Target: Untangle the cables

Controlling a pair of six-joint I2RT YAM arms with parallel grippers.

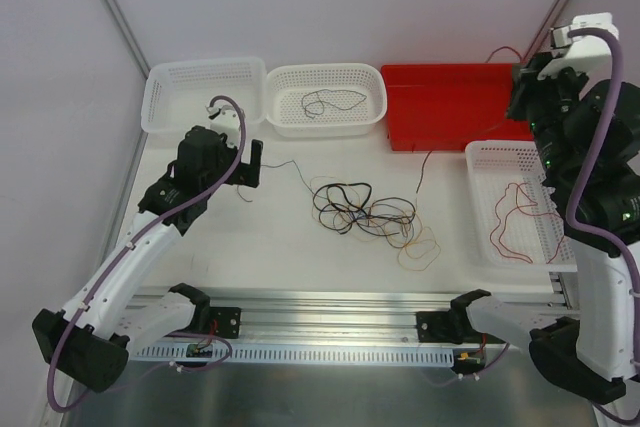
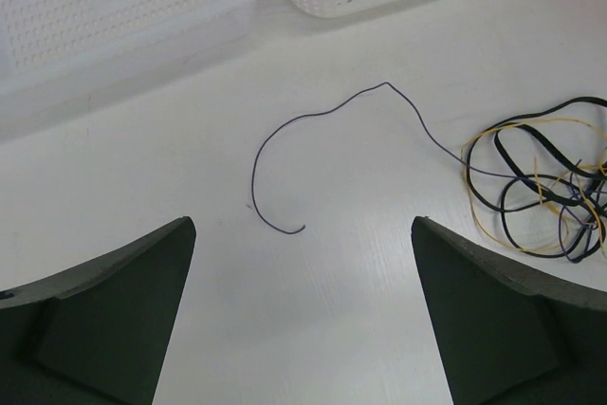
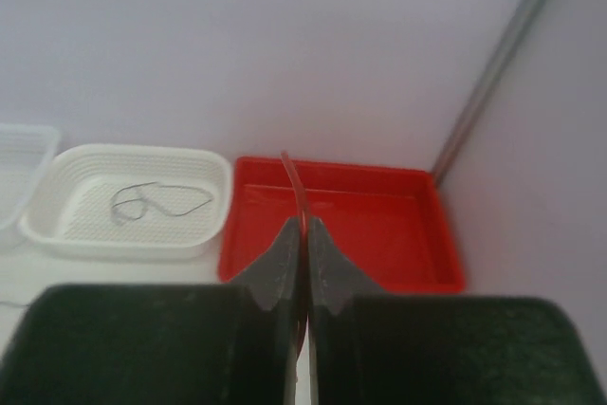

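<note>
Jaws of left gripper point(image 2: 302, 227): spread wide apart, high over the white table point(image 1: 270, 257), left of centre, the end of a loose purple strand point(image 2: 327, 113) lying between them. Left basket point(image 1: 160, 97): upper left. Middle basket point(image 1: 325, 72): one dark wire point(image 1: 320, 104). Cable tangle point(image 1: 365, 215): frame centre, on the table. Jaws of right gripper point(image 3: 304, 227): pressed together on a red wire point(image 3: 292, 182), raised over the red tray point(image 3: 379, 225), upper right. Right basket point(image 1: 490, 152): red cable point(image 1: 512, 209).

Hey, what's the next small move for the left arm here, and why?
Probably lower the left gripper and close on the free end of the thin dark purple wire. Its jaws stand open, that loose end lies on the white table between them, and the strand runs off to the tangled pile of black and yellow cables.
</note>
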